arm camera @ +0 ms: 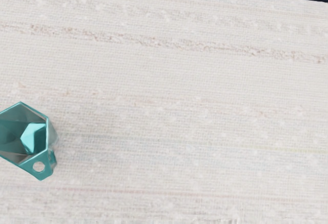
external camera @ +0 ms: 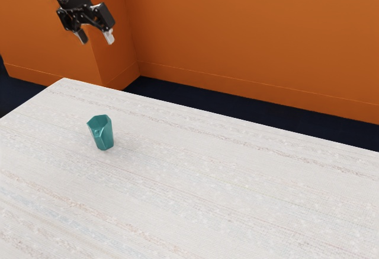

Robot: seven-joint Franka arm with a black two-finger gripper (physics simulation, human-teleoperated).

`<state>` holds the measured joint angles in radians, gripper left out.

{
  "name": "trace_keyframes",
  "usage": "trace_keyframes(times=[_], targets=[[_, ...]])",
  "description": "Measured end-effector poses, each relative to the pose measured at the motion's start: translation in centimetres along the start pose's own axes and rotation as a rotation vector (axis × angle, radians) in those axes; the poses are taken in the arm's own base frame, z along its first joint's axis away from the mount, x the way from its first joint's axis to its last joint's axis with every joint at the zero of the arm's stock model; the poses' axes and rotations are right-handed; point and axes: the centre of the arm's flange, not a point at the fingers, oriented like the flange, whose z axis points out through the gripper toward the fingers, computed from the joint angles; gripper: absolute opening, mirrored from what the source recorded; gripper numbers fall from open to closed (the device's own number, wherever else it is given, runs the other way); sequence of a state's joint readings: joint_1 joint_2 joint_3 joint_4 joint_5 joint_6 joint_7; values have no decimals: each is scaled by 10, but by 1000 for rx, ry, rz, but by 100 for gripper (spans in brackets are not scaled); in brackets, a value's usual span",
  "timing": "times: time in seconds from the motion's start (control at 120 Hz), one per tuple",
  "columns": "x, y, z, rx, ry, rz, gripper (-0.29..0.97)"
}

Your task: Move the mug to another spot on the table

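The pale woven-look table (external camera: 225, 200) lies bare across the near part of the exterior view. The teal mug (external camera: 100, 132) stands upright on it toward the exterior view's left, mouth up and not far from the table's back corner. From my wrist camera I look down into the mug (arm camera: 25, 139). It has faceted walls, and a small ring handle (arm camera: 41, 166) sticks out near its rim on one side.

My gripper (external camera: 96, 37) hangs high in the air, well apart from the mug and up beyond it. The fingers are spread wide and there is nothing between them. Behind the table come a strip of dark floor (external camera: 266, 114) and then the orange wall (external camera: 249, 28).

I judge the reach has not started, so the risks lie in the approach and the grasp. The mug sits at the margin of my wrist picture, not under my hand. If I come straight down, a finger will probably land on the rim or miss the mug altogether.

The body looks small and narrows toward the foot. If one finger touches before the other, it could push the mug over or skate it across the smooth table. The slanted facets give the pads poor seating, so a grip across two edges may twist the mug or squeeze it out. The handle may also block a finger if I close across that side.
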<state>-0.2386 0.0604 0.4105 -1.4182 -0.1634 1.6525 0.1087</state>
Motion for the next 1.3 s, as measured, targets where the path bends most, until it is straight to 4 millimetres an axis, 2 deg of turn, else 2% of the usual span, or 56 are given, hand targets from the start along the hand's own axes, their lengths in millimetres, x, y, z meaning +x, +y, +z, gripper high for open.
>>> trace_keyframes(times=[0.1, 0.183, 0.3, 0.35, 0.408, 0.458, 0.508, 0.6, 0.675, 0.792, 0.842, 0.875, 0.942, 1.025, 1.2, 1.3], targets=[[-11, 53, -6, 58, -35, 122, 68], [-20, 93, 1, 98, -85, 199, 68], [-37, 131, 38, 108, -193, 195, 68], [-45, 136, 67, 99, -254, 161, 68], [-55, 133, 100, 90, -315, 108, 68], [-59, 124, 118, 88, -342, 52, 68], [-58, 109, 127, 91, -350, -11, 68], [-52, 62, 130, 116, -340, -148, 68], [-48, 1, 130, 143, -328, -295, 68], [-59, -123, 127, 180, -308, -564, 68], [-62, -153, 134, 194, -306, -635, 68], [-59, -160, 146, 203, -315, -656, 68], [-47, -161, 174, 222, -326, -671, 68], [-38, -164, 198, 239, -330, -688, 68], [-29, -169, 229, 243, -324, -716, 68], [-31, -165, 232, 217, -327, -761, 68]])
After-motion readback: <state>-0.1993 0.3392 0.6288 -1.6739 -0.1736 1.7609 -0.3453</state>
